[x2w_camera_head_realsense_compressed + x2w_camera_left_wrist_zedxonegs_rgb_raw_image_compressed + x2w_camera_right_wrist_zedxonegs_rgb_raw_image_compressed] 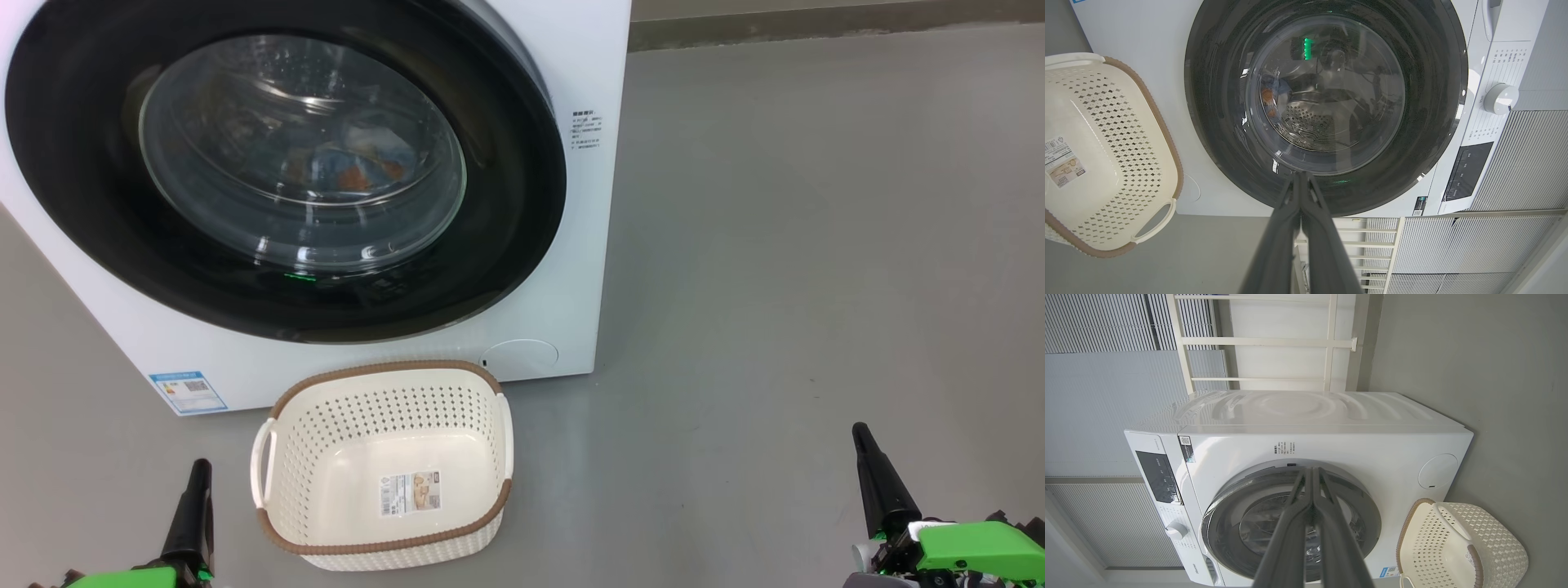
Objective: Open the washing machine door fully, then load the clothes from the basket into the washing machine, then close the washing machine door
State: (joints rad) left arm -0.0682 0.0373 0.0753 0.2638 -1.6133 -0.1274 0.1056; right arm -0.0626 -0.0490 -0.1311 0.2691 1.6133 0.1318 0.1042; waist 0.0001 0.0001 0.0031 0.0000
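The white washing machine [571, 269] stands with its round black door [98, 204] shut against the front. Through the door's glass bowl I see the clothes [359, 167] inside the drum, blue fabric with orange print. On the floor in front sits the cream basket [384, 465] with nothing in it but its label sticker. My left gripper [198, 467] is shut at the lower left, beside the basket's handle. My right gripper [859, 431] is shut at the lower right, well away from the basket. Both wrist views show the door [1216, 122] [1224, 522] and the basket [1106, 163] [1474, 547].
Grey floor [816, 245] stretches to the right of the machine. The machine's control panel and white dial [1500, 98] show in the left wrist view. A white rack [1257, 341] and ribbed wall panels stand behind the machine.
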